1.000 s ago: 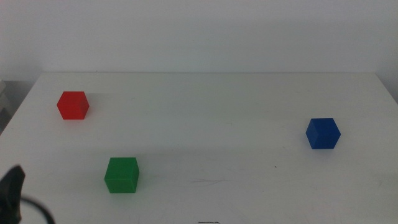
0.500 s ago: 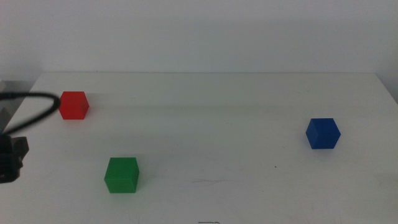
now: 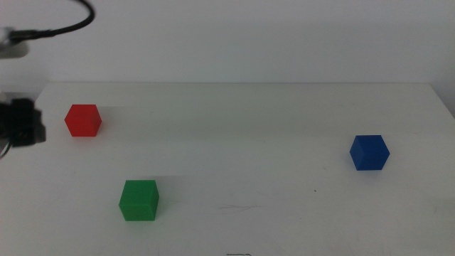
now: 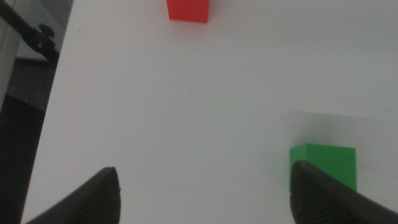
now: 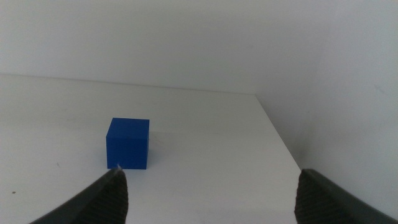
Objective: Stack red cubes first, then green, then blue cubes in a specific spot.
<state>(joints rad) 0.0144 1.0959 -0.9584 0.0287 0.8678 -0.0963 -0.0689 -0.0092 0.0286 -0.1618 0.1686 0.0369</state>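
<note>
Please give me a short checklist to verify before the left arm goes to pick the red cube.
1. Red cube free, nothing on it: ok.
2. Left tool open, wide enough for a cube: ok.
3. Left tool holds nothing: ok.
4. Green cube off the path to red: ok in the middle view.
5. Right tool open, apart from the blue cube: ok.
6. Stacking spot marked on the table: cannot tell, no mark seen.
</note>
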